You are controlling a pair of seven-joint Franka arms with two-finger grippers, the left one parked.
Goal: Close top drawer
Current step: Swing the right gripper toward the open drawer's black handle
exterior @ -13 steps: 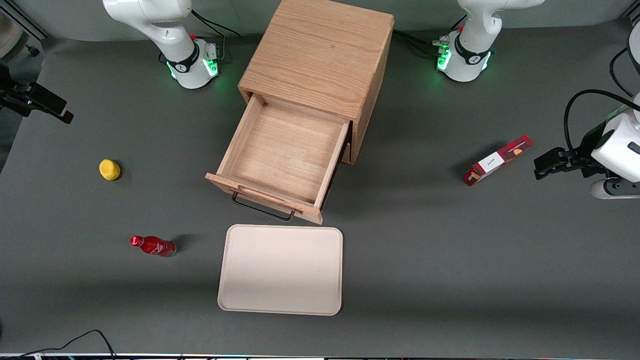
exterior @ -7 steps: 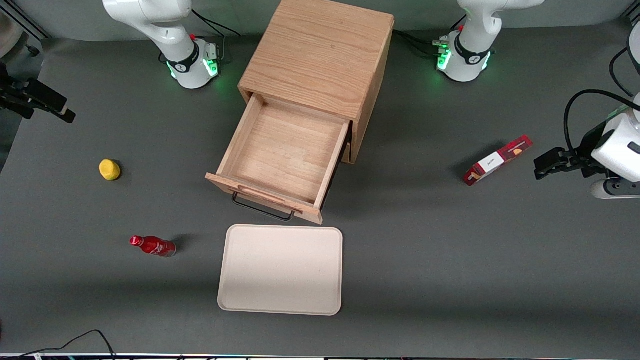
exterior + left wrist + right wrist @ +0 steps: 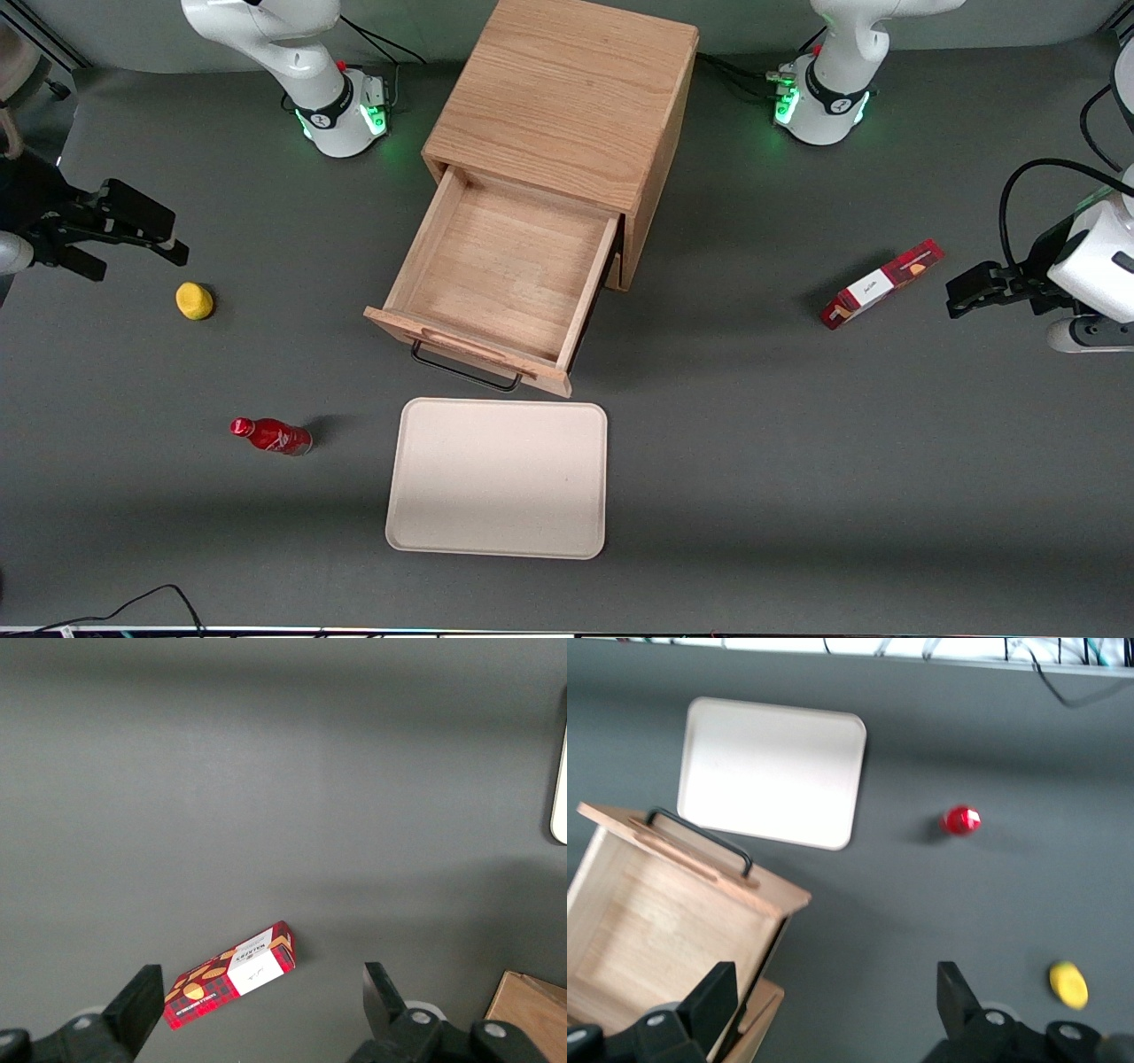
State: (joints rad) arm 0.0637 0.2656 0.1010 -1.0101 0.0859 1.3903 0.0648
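The top drawer [image 3: 505,266] of the oak cabinet [image 3: 563,97] stands pulled far out, its shallow wooden box empty. Its black wire handle [image 3: 465,372] faces the front camera. My gripper [image 3: 142,264] hangs open and empty above the table at the working arm's end, well apart from the cabinet and off to the side of the yellow fruit. In the right wrist view the open drawer [image 3: 664,930] and its handle [image 3: 700,837] show ahead of the gripper [image 3: 833,1001], whose fingers [image 3: 713,992] are spread wide with only grey table between them.
A cream tray [image 3: 496,478] lies on the table just in front of the drawer. A yellow fruit [image 3: 194,300] and a red bottle [image 3: 270,436] lie toward the working arm's end. A red box [image 3: 880,283] lies toward the parked arm's end.
My gripper has come in from the table's edge toward the cabinet and a little nearer the front camera. The drawer has not moved.
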